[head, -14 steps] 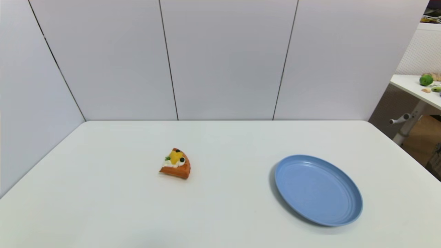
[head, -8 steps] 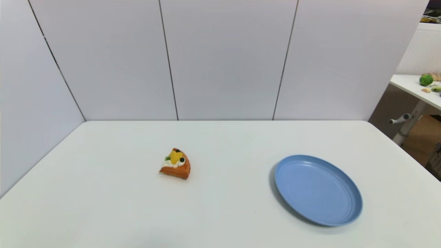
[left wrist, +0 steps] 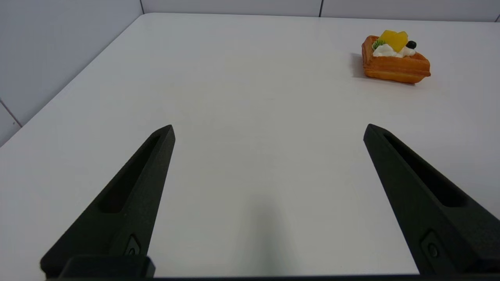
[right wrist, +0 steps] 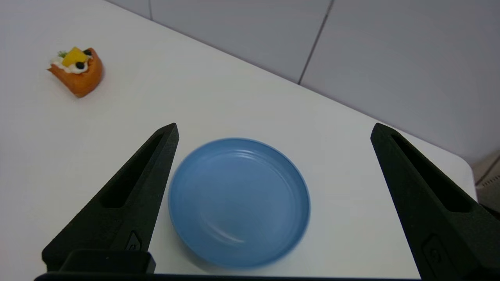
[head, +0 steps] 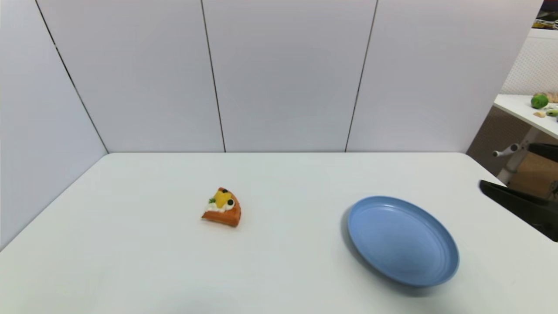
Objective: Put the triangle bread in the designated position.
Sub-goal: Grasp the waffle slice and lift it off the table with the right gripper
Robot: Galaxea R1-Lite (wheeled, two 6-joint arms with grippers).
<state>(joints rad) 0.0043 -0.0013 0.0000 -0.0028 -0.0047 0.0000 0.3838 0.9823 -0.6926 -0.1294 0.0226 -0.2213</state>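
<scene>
While the bread and the plate are lying just where they were a moment ago, you are now seeing the right gripper (right wrist: 273, 132) coming in at the table's right edge, where nothing showed before. Its fingers are spread wide and holding nothing, to the right of the blue plate (head: 403, 240). The left gripper (left wrist: 268, 130) is hovering low over bare tabletop near you, equally wide open and empty. The triangle bread (head: 222, 207) is sitting on the white table (head: 130, 244), left of centre, well apart from the plate and from both grippers. White panels are closing off the back and left; another table with green fruit (head: 539, 101) is showing at far right. No writing is showing anywhere.
</scene>
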